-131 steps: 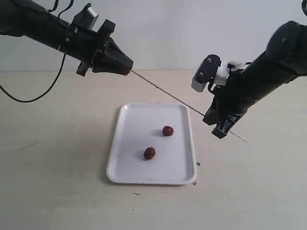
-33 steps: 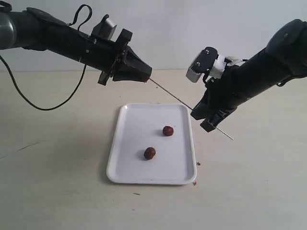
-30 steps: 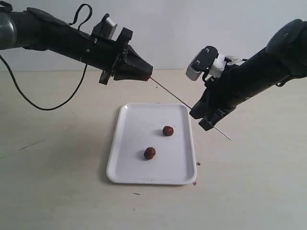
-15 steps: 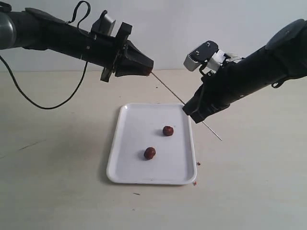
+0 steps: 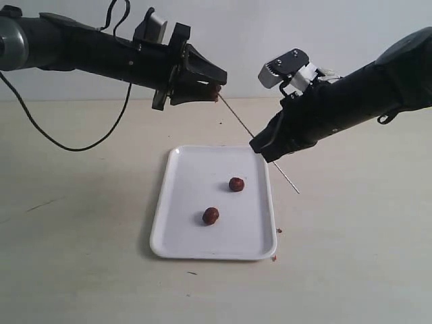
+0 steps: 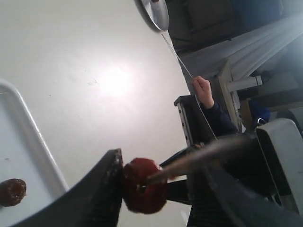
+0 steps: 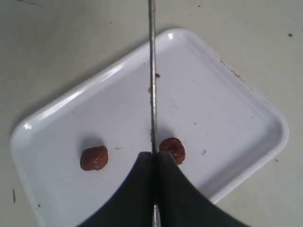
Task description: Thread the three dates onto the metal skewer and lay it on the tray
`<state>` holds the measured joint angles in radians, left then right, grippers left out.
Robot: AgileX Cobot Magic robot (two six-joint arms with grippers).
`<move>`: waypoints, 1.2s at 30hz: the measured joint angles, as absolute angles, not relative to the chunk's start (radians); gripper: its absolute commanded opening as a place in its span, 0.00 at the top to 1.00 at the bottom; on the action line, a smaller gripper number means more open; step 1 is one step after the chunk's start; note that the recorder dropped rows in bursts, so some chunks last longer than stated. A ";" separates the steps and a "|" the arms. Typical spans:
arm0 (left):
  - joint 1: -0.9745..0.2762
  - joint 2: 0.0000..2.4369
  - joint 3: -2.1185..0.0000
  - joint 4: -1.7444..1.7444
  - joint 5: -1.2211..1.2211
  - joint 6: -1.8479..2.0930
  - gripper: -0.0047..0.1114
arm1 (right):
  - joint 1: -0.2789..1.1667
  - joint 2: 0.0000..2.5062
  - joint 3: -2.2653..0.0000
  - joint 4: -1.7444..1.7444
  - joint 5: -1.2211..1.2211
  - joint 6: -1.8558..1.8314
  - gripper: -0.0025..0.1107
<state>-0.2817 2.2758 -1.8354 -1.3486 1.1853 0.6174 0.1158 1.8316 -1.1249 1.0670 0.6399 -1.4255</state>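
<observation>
Left tool (image 5: pixel 219 84) newly spread, date (image 6: pixel 142 187) on metal skewer (image 7: pixel 152 71) tip beside one finger; right tool (image 7: pixel 154 158) pinching skewer.

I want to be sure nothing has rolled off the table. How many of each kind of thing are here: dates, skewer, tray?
Small wrinkled red-brown dates: 3
Thin straight grey metal skewer: 1
Flat white rectangular tray: 1
Total: 5
</observation>
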 measured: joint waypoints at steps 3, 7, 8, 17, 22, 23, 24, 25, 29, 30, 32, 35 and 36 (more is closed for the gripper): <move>-0.288 2.276 -1.835 -1.351 1.185 0.618 0.58 | 0.116 1.832 -1.125 1.071 0.640 -1.428 0.98; -0.288 2.276 -1.835 -1.351 1.185 0.630 0.58 | 0.116 1.832 -1.125 1.091 0.635 -1.430 0.98; -0.288 2.276 -1.835 -1.351 1.185 0.634 0.57 | 0.116 1.832 -1.125 1.100 0.630 -1.430 0.98; -0.277 2.276 -1.835 -1.357 1.209 0.674 0.44 | 0.116 1.832 -1.125 1.190 0.505 -1.392 0.98; -0.250 2.276 -1.835 -1.335 1.213 0.694 0.44 | 0.113 1.825 -1.125 1.169 0.405 -1.341 0.98; -0.247 2.276 -1.835 -1.307 1.213 0.696 0.44 | 0.111 1.814 -1.125 1.150 0.397 -1.323 0.98; -0.244 2.276 -1.835 -1.265 1.213 0.696 0.44 | 0.109 1.802 -1.125 1.114 0.396 -1.291 0.98; -0.244 2.276 -1.835 -1.211 1.213 0.698 0.45 | 0.103 1.786 -1.125 1.066 0.396 -1.237 0.98; -0.269 2.276 -1.835 -0.920 1.213 0.688 0.48 | 0.073 1.715 -1.125 0.808 0.420 -0.994 0.98; -0.284 2.276 -1.835 -0.862 1.213 0.672 0.48 | 0.064 1.701 -1.125 0.755 0.430 -0.942 0.98; -0.323 2.276 -1.835 -0.729 1.209 0.622 0.48 | 0.046 1.671 -1.125 0.638 0.456 -0.828 0.98; -0.389 2.276 -1.835 -0.568 1.194 0.560 0.48 | 0.022 1.650 -1.125 0.542 0.479 -0.723 0.98; -0.411 2.276 -1.835 -0.511 1.192 0.542 0.48 | 0.016 1.648 -1.125 0.526 0.482 -0.705 0.98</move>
